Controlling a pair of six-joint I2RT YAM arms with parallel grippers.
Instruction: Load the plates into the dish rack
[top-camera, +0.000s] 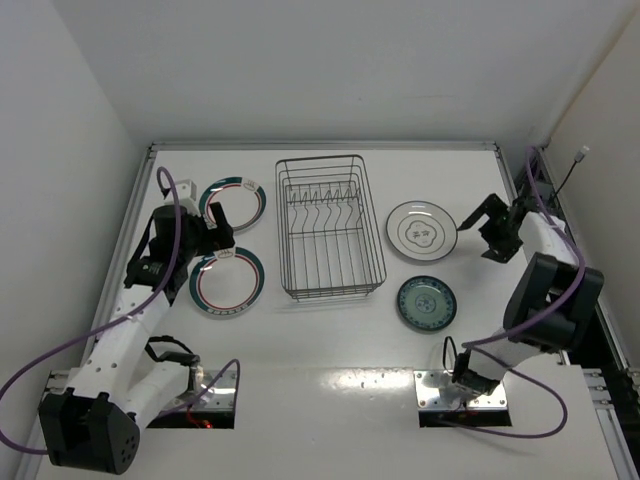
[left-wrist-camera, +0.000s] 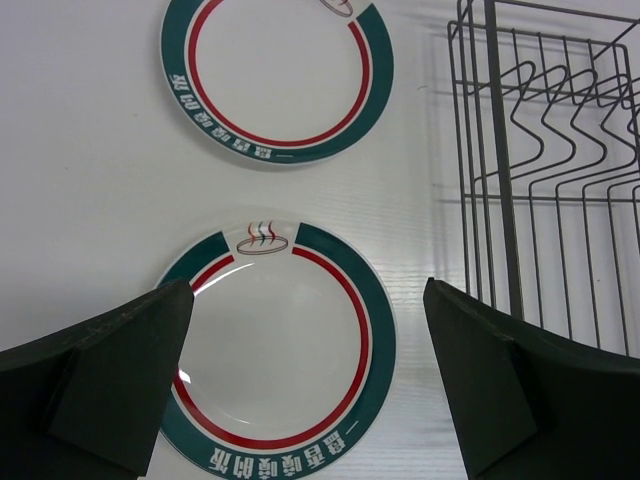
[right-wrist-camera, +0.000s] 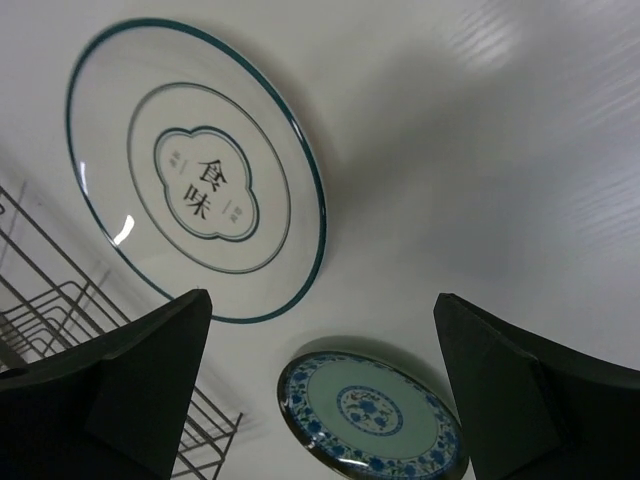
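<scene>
Furthest left of the rack (top-camera: 331, 293) (left-wrist-camera: 500, 150) (right-wrist-camera: 60, 310), two round, glossy white plates with broad teal rims and thin red rings are laid flat on the smooth white table (top-camera: 330, 340). The far plate (top-camera: 232, 204) (left-wrist-camera: 277, 70) and the near plate (top-camera: 227, 282) (left-wrist-camera: 285, 360) lie apart, one behind the other. In the left wrist view the far plate is cut off by the top edge, and part of the near plate's rim is hidden behind the dark, matte, wedge-shaped fingers (left-wrist-camera: 120, 380). White characters are printed along both rims, but they cannot be read. The left gripper (top-camera: 220, 230) (left-wrist-camera: 308, 290) is held above the near plate's far edge, spread wide, with nothing between its jaws. The rack itself is a rectangular basket of thin dark wire with a row of bent upright tines, and no plate is seen in it. Just right of the rack a flat white plate with thin dark rings and a lobed centre emblem, the ringed plate (top-camera: 421, 230) (right-wrist-camera: 195, 170), is found. Nearer the arm bases lies a smaller blue plate (top-camera: 426, 303) (right-wrist-camera: 370, 410) with a fine floral pattern, partly cut off at the bottom of the right wrist view. Furthest right of the rack, the right gripper (top-camera: 478, 232) (right-wrist-camera: 322, 300) is held beside the ringed plate, jaws set wide and empty.
</scene>
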